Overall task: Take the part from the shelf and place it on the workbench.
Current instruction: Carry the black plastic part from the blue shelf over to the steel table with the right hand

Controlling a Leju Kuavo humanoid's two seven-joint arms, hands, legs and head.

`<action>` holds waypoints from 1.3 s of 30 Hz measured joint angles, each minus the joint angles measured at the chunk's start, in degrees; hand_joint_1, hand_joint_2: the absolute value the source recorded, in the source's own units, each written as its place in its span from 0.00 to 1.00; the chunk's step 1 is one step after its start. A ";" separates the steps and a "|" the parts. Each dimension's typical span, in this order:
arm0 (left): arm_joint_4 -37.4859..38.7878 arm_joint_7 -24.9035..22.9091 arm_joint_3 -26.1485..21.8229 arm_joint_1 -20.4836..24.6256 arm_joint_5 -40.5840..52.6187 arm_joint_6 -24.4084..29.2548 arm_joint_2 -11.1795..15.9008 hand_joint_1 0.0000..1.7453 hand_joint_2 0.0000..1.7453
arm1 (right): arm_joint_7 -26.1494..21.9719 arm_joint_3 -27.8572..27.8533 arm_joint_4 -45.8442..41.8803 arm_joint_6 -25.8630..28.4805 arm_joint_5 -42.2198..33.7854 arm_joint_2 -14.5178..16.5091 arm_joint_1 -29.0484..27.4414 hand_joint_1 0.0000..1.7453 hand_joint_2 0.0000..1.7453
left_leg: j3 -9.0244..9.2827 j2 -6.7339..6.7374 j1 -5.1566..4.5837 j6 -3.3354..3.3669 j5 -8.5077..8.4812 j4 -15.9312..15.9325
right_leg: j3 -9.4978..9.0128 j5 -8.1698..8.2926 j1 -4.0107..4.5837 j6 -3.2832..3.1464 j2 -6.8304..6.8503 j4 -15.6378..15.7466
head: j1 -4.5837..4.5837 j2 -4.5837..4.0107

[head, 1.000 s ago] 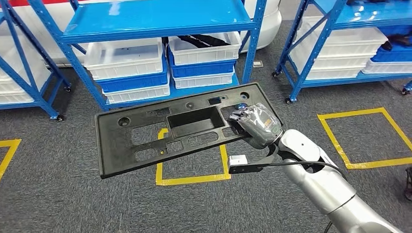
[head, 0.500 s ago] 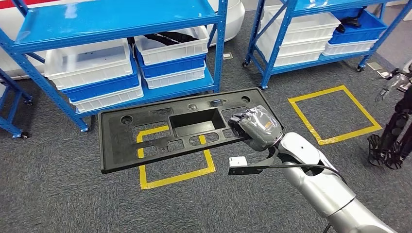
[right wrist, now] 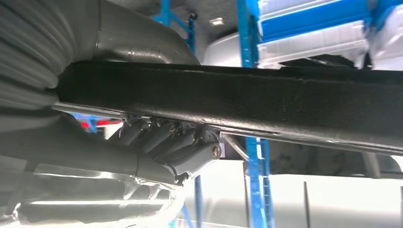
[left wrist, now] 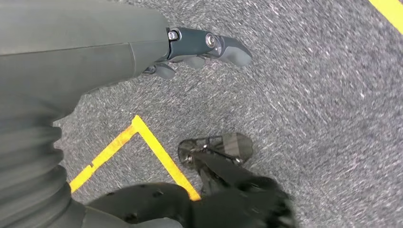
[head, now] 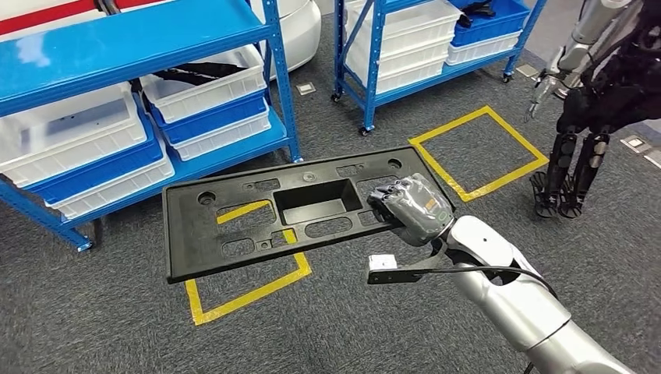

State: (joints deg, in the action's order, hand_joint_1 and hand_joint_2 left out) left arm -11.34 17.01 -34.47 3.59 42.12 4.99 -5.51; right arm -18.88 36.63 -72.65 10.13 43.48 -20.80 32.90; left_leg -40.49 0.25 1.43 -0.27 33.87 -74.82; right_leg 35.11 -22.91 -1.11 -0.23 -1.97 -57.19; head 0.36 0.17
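One part in transit: the black part (head: 288, 210), a flat moulded panel with cut-outs, is off the shelf and carried in the air above the floor.

Head view, right robot hand: the right robot hand (head: 411, 206) grips the part at its right end; the panel extends left from the grip, roughly level, with its left end unsupported.

Head view, surroundings: a blue shelf (head: 132, 47) with white and blue bins stands far left, a second blue shelf (head: 374, 47) far centre, yellow floor squares (head: 475, 152) lie on grey carpet, and another robot (head: 600, 93) stands far right. No bench is in sight.

Left wrist view, left robot hand: the left robot hand (left wrist: 199, 50) holds nothing, fingers loosely apart, hanging over carpet and a yellow line.

Right wrist view, grip: the fingers (right wrist: 161, 137) are wrapped under the part's edge (right wrist: 237, 102), with the thick thumb on the opposite face; contact looks firm.

Step in hand: carrying the part toward the bench, judged.

Procedure: keep the grip closed and the wrist level, since the long overhang will tend to lever the panel downward. Turn slowly so the free left end clears the shelf posts. Lower flat onto the bench before releasing.
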 joint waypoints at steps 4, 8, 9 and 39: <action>-0.01 -0.05 -0.03 -0.07 0.04 -0.01 0.17 0.00 1.00 | 0.04 -0.03 -0.08 -0.03 -0.05 -0.04 -0.34 0.95 1.00 | 4.01 -2.36 -0.62 2.48 -5.88 8.95 | -0.03 0.32 0.70 -0.40 -3.04 0.02 | -0.06 0.00; 0.03 -0.06 -0.22 -0.02 0.15 -0.02 0.44 0.00 1.00 | 0.26 -0.06 -0.27 -0.05 -0.12 -0.01 -0.65 0.95 1.00 | 7.27 -4.43 -1.88 4.82 -8.51 15.85 | 0.28 0.94 0.50 0.33 -5.44 0.33 | -0.15 0.00; 0.01 -0.07 -0.31 0.04 0.15 -0.02 0.43 0.00 1.00 | 0.29 -0.15 -0.39 -0.05 -0.12 -0.10 -0.81 0.95 1.00 | 7.62 -3.71 -1.73 4.86 -8.88 16.63 | 0.46 1.12 0.60 0.57 -5.72 0.43 | -0.05 0.00; 0.03 -0.60 -0.87 -0.18 0.75 0.15 0.00 0.00 1.00 | 1.28 -2.93 -2.62 -0.33 -0.75 -2.07 -2.34 0.95 1.00 | 8.34 -5.03 -0.87 3.35 -8.17 16.67 | 0.08 1.06 -0.31 1.35 -5.91 0.99 | -0.08 0.00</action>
State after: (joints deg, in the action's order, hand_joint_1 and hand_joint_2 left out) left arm -11.32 16.41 -35.35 3.41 42.87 5.14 -5.51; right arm -17.61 33.70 -75.28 9.79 42.73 -22.87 30.56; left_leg -32.15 -4.78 0.57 3.08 25.70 -58.15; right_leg 35.19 -21.84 -1.42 1.12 -7.88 -56.20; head 0.27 0.17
